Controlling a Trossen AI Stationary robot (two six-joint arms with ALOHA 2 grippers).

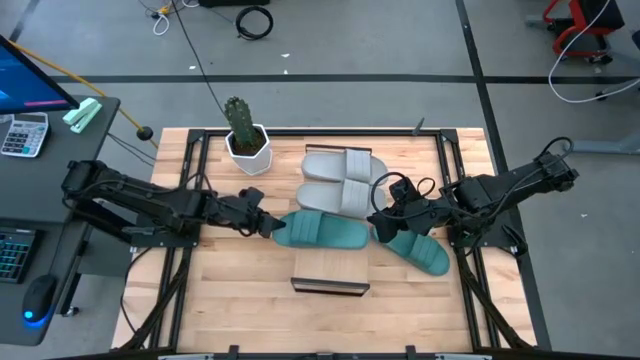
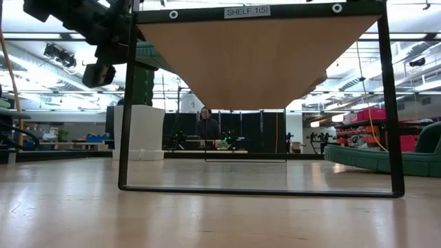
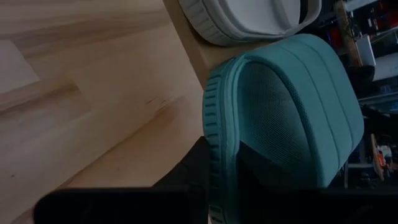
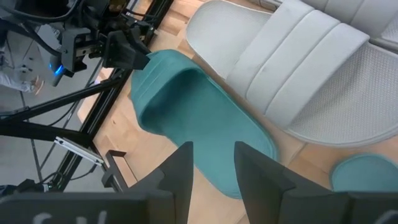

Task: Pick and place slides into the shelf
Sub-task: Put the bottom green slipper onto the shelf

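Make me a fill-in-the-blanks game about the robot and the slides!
1. The left end effector is shut on the edge of a ____ slide.
2. The two grey slides lie ____ each other, touching.
3. The cactus stands in a ____ pot.
4. The right end effector is ____, holding nothing.

Missing words: teal; beside; white; open

From table height I read one label: a small white tag (image 2: 247,12) on the top bar of the dark metal frame (image 2: 389,103) in front of me says "SHELF 1(5)". I can read no other text anywhere.
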